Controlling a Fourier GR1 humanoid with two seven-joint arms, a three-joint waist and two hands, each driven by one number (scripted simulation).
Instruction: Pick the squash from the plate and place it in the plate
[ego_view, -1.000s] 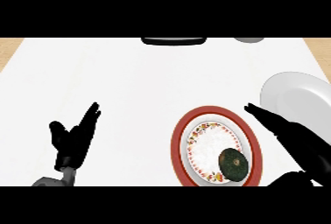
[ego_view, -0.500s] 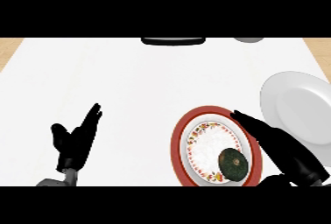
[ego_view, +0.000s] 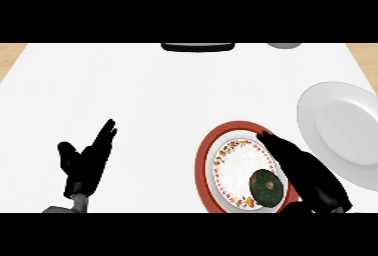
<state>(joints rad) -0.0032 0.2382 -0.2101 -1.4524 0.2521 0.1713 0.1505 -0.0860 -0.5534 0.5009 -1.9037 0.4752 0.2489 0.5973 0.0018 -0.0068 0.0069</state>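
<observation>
A dark green squash (ego_view: 266, 186) lies on the near right part of a red-rimmed patterned plate (ego_view: 221, 150) at the lower right of the head view. My right hand (ego_view: 306, 172) reaches over that plate's right side, fingers straight and open, just right of the squash and close above it. A plain white plate (ego_view: 341, 130) lies farther right, near the counter's edge. My left hand (ego_view: 87, 162) rests open at the lower left, fingers pointing up, well away from both plates.
A black object (ego_view: 198, 47) and a grey round object (ego_view: 283, 45) sit at the counter's far edge. The white counter top (ego_view: 148, 90) spreads wide between the hands and the far edge.
My right hand has slid left, from over the gap between the plates to above the red-rimmed plate beside the squash. The left hand and the squash have stayed put.
</observation>
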